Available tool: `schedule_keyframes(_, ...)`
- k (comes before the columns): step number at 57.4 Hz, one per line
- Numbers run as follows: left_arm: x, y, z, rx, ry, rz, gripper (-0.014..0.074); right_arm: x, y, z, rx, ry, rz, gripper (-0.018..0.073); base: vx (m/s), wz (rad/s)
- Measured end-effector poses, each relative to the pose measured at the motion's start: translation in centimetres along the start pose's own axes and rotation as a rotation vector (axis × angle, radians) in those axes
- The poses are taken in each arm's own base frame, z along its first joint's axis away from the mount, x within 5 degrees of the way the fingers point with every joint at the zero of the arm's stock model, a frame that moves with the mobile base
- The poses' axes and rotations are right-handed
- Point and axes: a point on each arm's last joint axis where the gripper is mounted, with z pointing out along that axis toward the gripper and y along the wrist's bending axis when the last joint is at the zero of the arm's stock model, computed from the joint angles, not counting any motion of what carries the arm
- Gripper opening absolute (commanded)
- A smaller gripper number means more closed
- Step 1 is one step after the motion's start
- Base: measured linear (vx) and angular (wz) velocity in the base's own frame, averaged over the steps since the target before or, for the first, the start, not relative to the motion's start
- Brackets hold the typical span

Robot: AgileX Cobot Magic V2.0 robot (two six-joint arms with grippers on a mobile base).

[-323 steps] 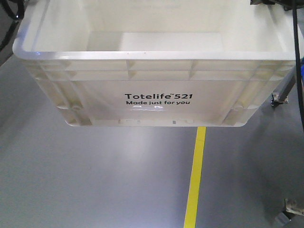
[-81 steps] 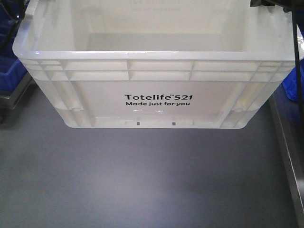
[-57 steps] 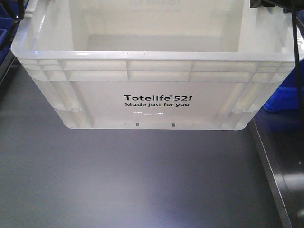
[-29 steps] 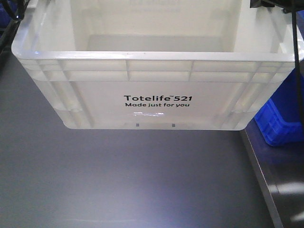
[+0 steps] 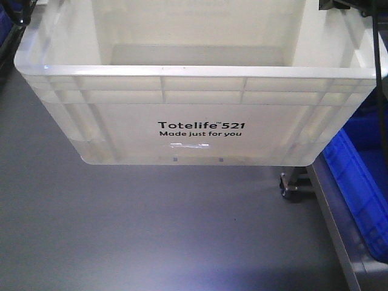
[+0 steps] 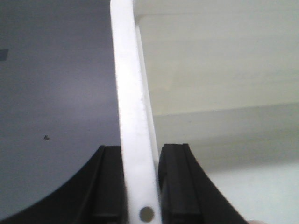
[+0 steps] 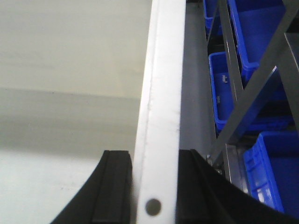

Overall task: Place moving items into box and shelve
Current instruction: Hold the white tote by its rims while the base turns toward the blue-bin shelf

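The white box fills the top of my front view, printed side toward the camera, with the grey floor below it. My left hand is clamped on the box's left rim, 1 black finger pressed to each face of the wall. My right hand grips the right rim the same way. Just to the right of the box are blue bins on a metal rack. A caster shows by the box's lower right corner.

Blue bins right of box
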Motion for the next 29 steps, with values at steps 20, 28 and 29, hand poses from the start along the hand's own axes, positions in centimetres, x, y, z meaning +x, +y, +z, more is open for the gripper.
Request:
schedule_keyframes(20, 0.0, 0.0, 0.0, 0.0, 0.0, 0.0, 0.0002, -0.01, 0.0, 0.0, 0.0, -0.001, 0.0, -0.0005, 0.57, 0.04)
schedule_keyframes(28, 0.0, 0.0, 0.0, 0.0, 0.0, 0.0, 0.0002, -0.01, 0.0, 0.0, 0.0, -0.001, 0.0, -0.0005, 0.58, 0.01)
schedule_keyframes(29, 0.0, 0.0, 0.0, 0.0, 0.0, 0.0, 0.0002, -0.01, 0.0, 0.0, 0.0, -0.001, 0.0, -0.0005, 0.58, 0.01)
